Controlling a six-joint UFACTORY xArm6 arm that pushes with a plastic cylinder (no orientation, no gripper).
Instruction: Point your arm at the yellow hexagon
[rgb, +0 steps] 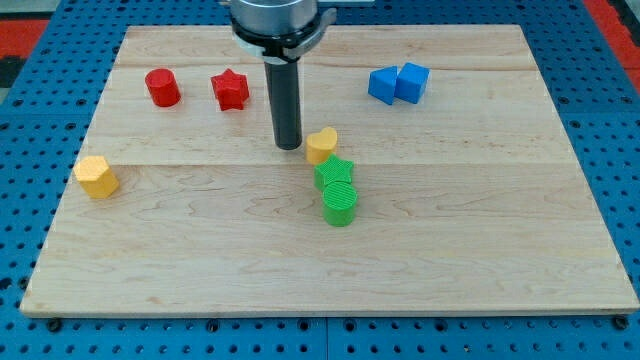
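the board (480, 250) is seen to be pale wood with a smooth, matt grain, laid on a blue perforated base (30, 120) that looks like painted metal. the green blocks (338, 190) are marked by fine ridged layers like printed plastic, while the rod (287, 100) is finished in dark matt material under a shinier metal collar (275, 18).

Yellow hexagon (96, 175) flat near board's left edge

Red cylinder (162, 87), red star (230, 89) top left; two blue blocks (398, 83) touching; green blocks (337, 190) side by side centre.
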